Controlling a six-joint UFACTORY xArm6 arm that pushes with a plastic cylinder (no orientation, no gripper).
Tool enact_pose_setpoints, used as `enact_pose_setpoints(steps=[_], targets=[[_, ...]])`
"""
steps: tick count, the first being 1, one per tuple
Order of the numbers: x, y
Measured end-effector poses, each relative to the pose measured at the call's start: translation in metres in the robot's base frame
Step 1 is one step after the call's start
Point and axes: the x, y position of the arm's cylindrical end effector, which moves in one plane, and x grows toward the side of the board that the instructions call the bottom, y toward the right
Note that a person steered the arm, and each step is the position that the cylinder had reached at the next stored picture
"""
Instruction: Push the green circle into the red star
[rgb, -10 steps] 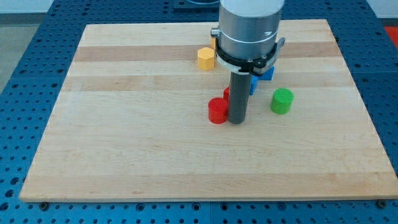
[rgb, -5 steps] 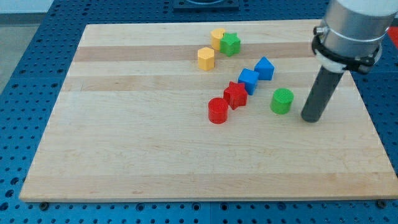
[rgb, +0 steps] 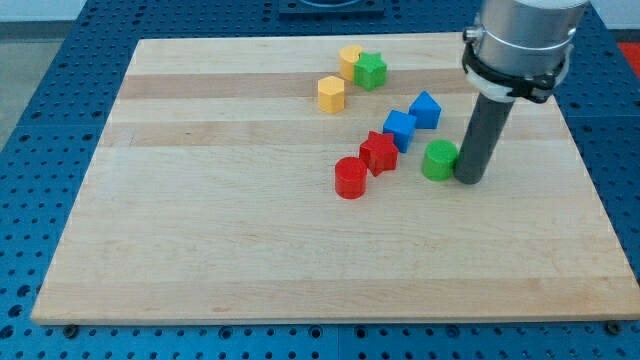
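In the camera view, my tip (rgb: 468, 180) has been brought in from the view's right against the green circle (rgb: 438, 160), which has been shifted left towards the red star (rgb: 379, 152) on the worktop (rgb: 200, 220), a gap remaining; no jaws are fitted

No readable text, labels, brands, numbers or signs anywhere in the camera view.
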Motion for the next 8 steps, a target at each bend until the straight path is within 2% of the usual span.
enact_pose_setpoints(steps=[4,6,8], targets=[[-0.030,0.028],[-0.005,0.019],[-0.006,-0.003]])
